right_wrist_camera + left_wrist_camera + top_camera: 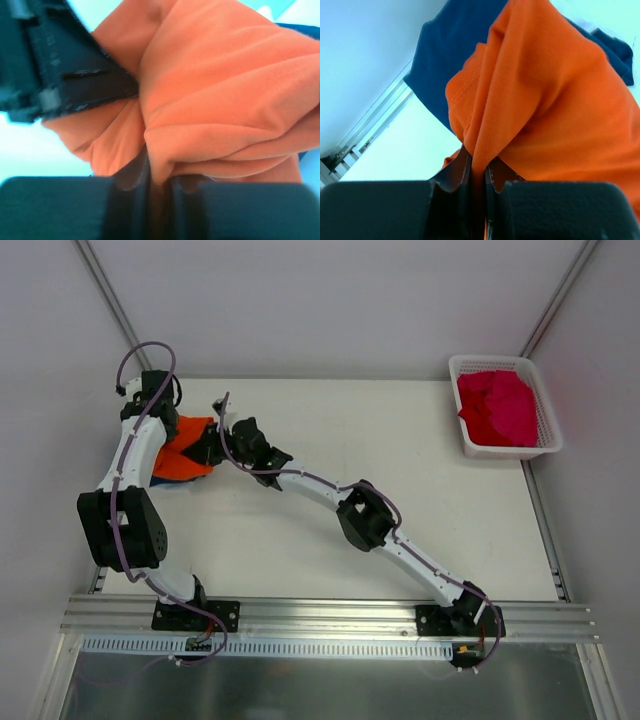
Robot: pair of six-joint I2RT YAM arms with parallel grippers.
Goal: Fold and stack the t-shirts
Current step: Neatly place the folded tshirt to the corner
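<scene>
The orange t-shirt (183, 455) is bunched at the far left of the table, held up above the navy blue t-shirt (165, 481), whose edge shows beneath it. My left gripper (168, 430) is shut on a fold of the orange shirt (535, 100); the navy shirt (450, 55) lies behind it. My right gripper (212, 447) is shut on another fold of the orange shirt (220, 95), close beside the left gripper, part of which shows in the right wrist view (65, 65). Magenta-pink t-shirts (498, 405) lie piled in the basket.
The white lattice basket (550, 425) stands at the table's far right corner. The right arm stretches diagonally across the table's middle (365, 515). The table's left edge and the wall are close to the shirts.
</scene>
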